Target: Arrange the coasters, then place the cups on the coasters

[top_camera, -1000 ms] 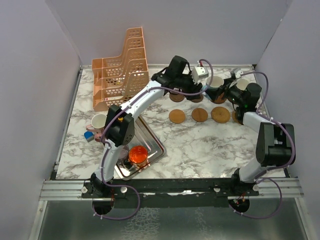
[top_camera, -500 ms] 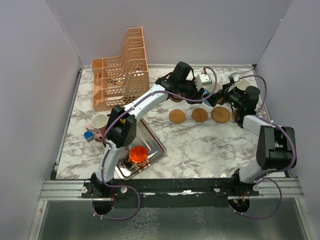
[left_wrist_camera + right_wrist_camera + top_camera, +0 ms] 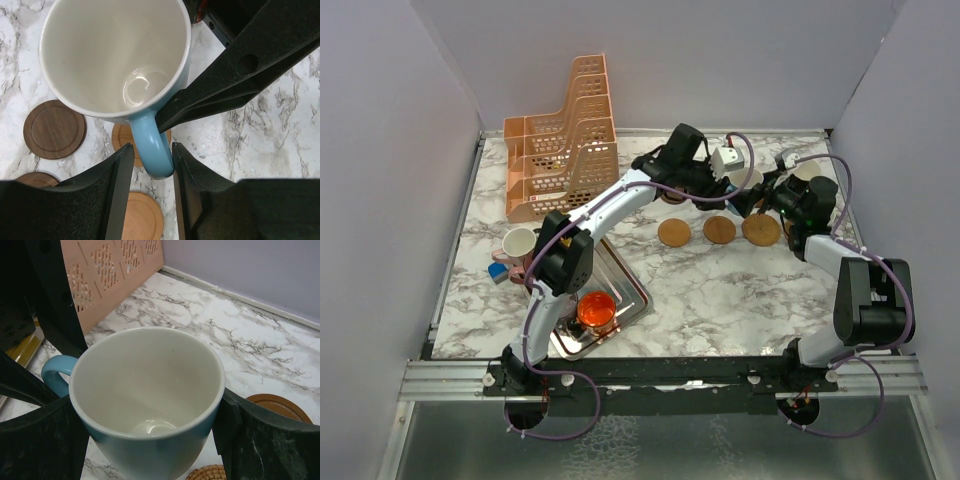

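1. Left wrist view: blue mug (image 3: 115, 55) fills the frame, mouth up and white inside. Its handle sits in the narrow gap of the left gripper (image 3: 152, 150), with both fingers closing around it.
2. Right gripper (image 3: 147, 415) is spread wide and clamps the mug body on both sides. The mug is therefore held from two sides, up over the far-right part of the table (image 3: 720, 290).
3. Coasters (image 3: 719, 230): three lie in full view in a near row, side by side and apart from each other.
4. At least two more sit in a far row, partly covered by the left arm (image 3: 620, 195). The right arm (image 3: 825, 245) blocks the right end, so no total count is possible.
5. Below the mug, the left wrist view shows four coasters, one of them partly under the handle.
6. Other cups, three clear:
   - a white cup (image 3: 807, 170) at far right, behind the right gripper
   - a cream cup (image 3: 518, 243) at the left edge
   - an orange cup (image 3: 596, 310) on the silver tray (image 3: 630, 285), near left
7. Something pink touches the cream cup, too hidden to name.
8. One peach-coloured stacked rack (image 3: 565, 140) stands far left, well apart from the coasters.
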Controlling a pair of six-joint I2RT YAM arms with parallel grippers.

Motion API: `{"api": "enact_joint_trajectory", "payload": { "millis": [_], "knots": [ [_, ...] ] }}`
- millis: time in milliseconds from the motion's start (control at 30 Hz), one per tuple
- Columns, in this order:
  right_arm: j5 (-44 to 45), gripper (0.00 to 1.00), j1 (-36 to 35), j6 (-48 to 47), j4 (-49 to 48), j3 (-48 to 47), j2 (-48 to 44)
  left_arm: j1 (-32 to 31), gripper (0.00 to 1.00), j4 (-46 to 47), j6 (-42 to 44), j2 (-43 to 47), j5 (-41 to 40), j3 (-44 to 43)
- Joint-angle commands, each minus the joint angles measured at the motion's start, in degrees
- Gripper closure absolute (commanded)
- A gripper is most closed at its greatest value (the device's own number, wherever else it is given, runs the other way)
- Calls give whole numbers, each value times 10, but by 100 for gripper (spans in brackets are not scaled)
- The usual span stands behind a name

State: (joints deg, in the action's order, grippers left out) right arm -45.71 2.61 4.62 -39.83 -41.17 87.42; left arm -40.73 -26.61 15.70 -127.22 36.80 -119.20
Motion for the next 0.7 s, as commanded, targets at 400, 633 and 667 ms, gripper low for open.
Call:
{"api": "enact_joint_trajectory", "payload": {
  "millis": [400,633,667],
  "knots": [
    [-3,67,-12,-11,-37,21,-36,-2,98,25,-16,-21,-4,-16],
    [2,60,-12,-30,5,20,-37,2,100,27,-11,-12,-22,-17],
    [3,59,-12,-34,15,18,-36,3,100,27,-9,-11,-28,-17]
  ]
}}
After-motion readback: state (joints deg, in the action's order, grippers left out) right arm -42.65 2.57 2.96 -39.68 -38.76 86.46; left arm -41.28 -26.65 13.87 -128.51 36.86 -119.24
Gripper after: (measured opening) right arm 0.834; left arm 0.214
